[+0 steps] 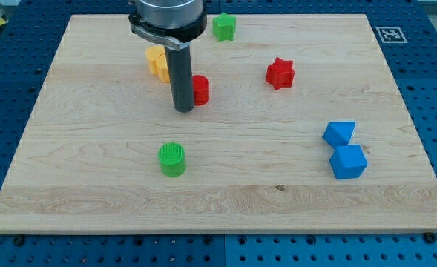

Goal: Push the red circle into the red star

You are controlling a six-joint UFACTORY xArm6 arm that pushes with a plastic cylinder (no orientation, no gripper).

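The red circle point(201, 90) sits on the counter point(92, 185) in the upper middle of the view, partly hidden on its left side by our rod. It looks like a short, rigid disc of hard plastic, light, with a flat base; we judge it will slide readily on the smooth wood and, being round, may roll off a push that is not centred. There is no pincer on this rig, so nothing opens, closes or grips; all contact is by pushing. The place to bear on is the circle's left flank, straight opposite the target.

Our tip point(184, 110) stands just beside the circle on the view's left, touching it or very nearly so; the rod hides the contact line, so we cannot tell which.

The red star point(280, 73) lies to the view's right of the circle and slightly higher, apart from it, with bare wood between. We judge the push must run rightward with a slight upward lean. The task is not yet done.

Behind the rod, to the view's upper left, are two yellow blocks side by side, shape unclear. A green block point(224, 27) sits near the top edge. A green cylinder point(172, 159) lies below the tip, well apart. Two blue blocks point(340, 133) point(349, 162) touch each other at the lower right, clear of the intended path.
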